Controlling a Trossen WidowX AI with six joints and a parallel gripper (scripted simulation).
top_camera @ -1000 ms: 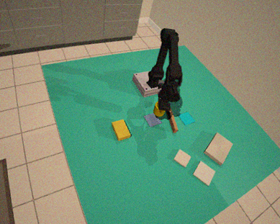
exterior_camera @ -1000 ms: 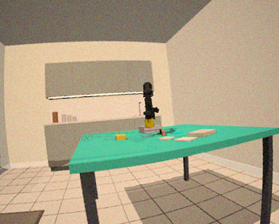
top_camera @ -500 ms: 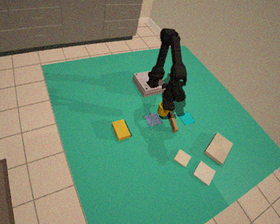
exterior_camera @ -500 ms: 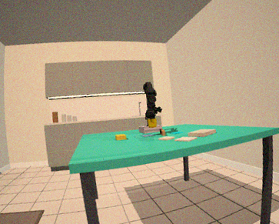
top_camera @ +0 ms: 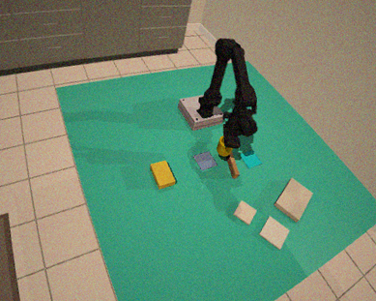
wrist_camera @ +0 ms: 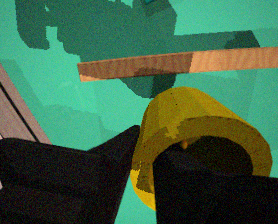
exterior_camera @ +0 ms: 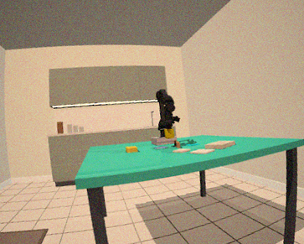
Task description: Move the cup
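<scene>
One claw [top_camera: 231,144] [exterior_camera: 169,129] [wrist_camera: 146,132] was clamped on the cup [top_camera: 224,147] [exterior_camera: 169,133] [wrist_camera: 200,117], held above the worktop [top_camera: 129,227] [exterior_camera: 144,166] [wrist_camera: 70,100] near the wooden bar [top_camera: 233,168] [exterior_camera: 178,144] [wrist_camera: 175,65]; the cyan pad [top_camera: 251,161] [exterior_camera: 192,145] lay beside that bar.

You'll find no readable text, label, brand, number or sign in any of the three views.
</scene>
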